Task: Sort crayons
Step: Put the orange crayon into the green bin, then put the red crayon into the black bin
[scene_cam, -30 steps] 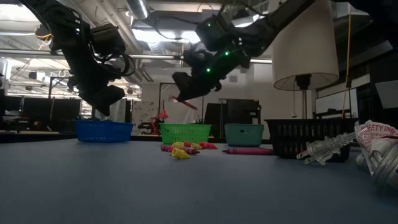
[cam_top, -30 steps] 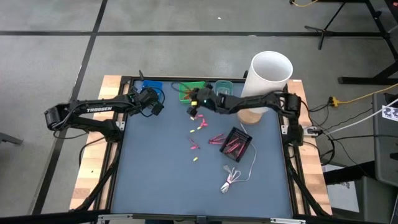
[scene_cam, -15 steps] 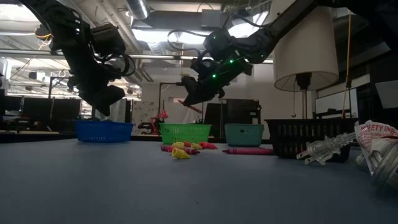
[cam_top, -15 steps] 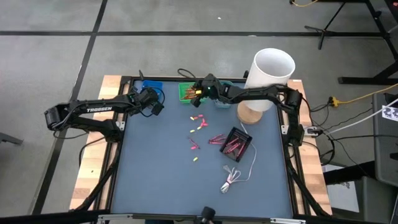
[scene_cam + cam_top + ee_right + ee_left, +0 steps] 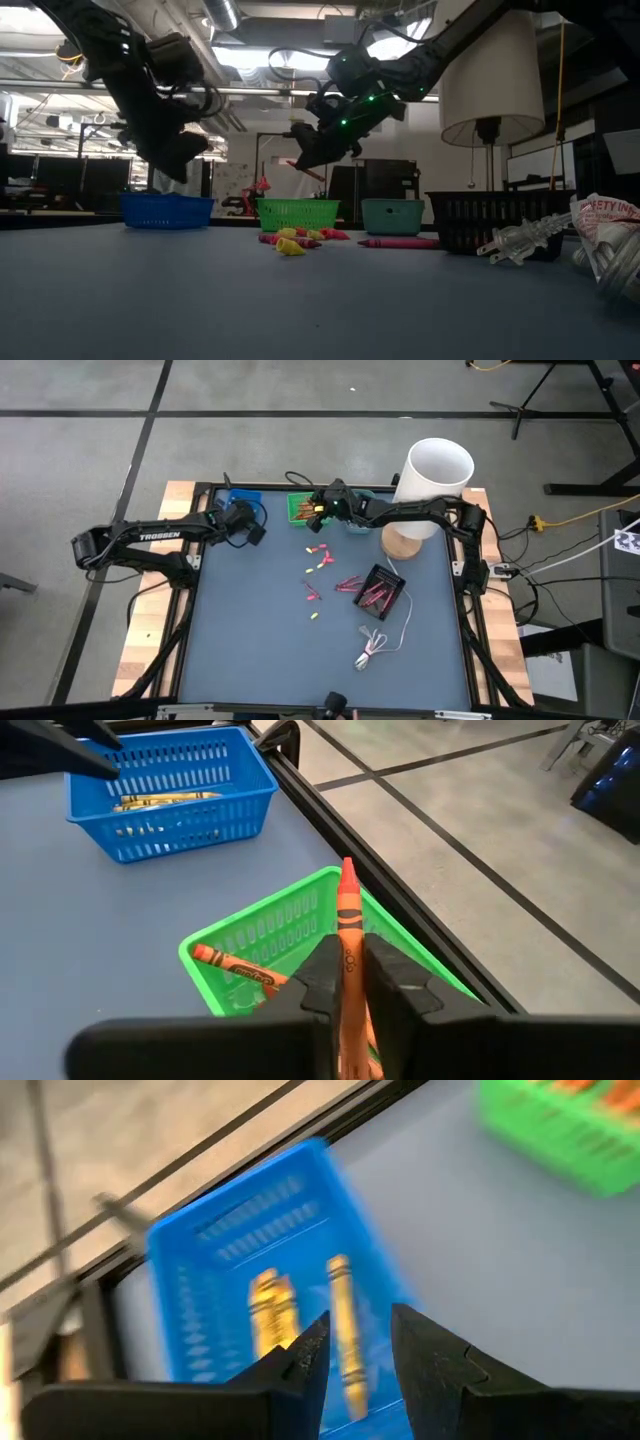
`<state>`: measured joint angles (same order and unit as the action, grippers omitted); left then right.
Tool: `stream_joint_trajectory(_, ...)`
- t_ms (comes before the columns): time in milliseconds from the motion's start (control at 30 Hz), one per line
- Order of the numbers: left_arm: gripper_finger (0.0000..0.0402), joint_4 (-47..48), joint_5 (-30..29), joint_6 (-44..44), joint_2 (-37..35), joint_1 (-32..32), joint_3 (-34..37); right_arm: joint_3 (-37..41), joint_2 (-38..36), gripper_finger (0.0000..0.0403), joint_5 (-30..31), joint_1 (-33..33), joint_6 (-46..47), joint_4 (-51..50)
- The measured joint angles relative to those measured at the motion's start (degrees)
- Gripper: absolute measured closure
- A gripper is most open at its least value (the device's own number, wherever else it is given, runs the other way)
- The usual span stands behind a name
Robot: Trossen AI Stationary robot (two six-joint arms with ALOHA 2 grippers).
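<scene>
- High view: the right gripper (image 5: 318,510) hangs over the green basket (image 5: 300,507) at the far edge of the tabletop (image 5: 250,630), while the left gripper (image 5: 250,530) sits near the blue basket (image 5: 240,497). Small pink and yellow pieces and a crayon lie scattered mid-table, more crayons beside a black basket (image 5: 385,590), with a white cable (image 5: 375,650) nearer the front.
- Low view: the right gripper (image 5: 305,150) hovers above the green basket (image 5: 298,213), a crayon slanting from it. A teal basket (image 5: 393,216) stands just beside.
- Left wrist view: the jaws stand slightly apart with nothing between them, over the blue basket (image 5: 230,1250) holding yellow crayons (image 5: 268,1305).
- Right wrist view: the jaws pinch an orange crayon (image 5: 347,915) upright above the green basket (image 5: 290,935), where another orange one (image 5: 235,968) lies.
- Risk, as I judge it: the crayon points toward the basket's far rim, so a release from this height could bounce it off the rim and over the table edge.
</scene>
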<state>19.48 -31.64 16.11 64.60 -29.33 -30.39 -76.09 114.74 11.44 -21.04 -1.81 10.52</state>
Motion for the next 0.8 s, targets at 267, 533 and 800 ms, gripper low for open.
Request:
stream_joint_trajectory(267, 0.0309, -7.54, 4.69, -1.72, 0.00, 3.97, 0.00, -0.02, 0.02, 0.0268, 0.04, 0.00, 0.01, 0.00)
stream_joint_trajectory(533, 0.0309, -10.22, 10.17, -1.76, 0.00, 9.18, 0.00, -0.02, 0.02, 0.0236, -0.14, 0.02, 0.03, -0.03)
stream_joint_trajectory(800, 0.0309, -10.24, 27.77, -11.32, 0.00, 16.20, 0.00, -0.04, -1.15, 0.0239, -9.00, 0.83, -0.02, 0.32)
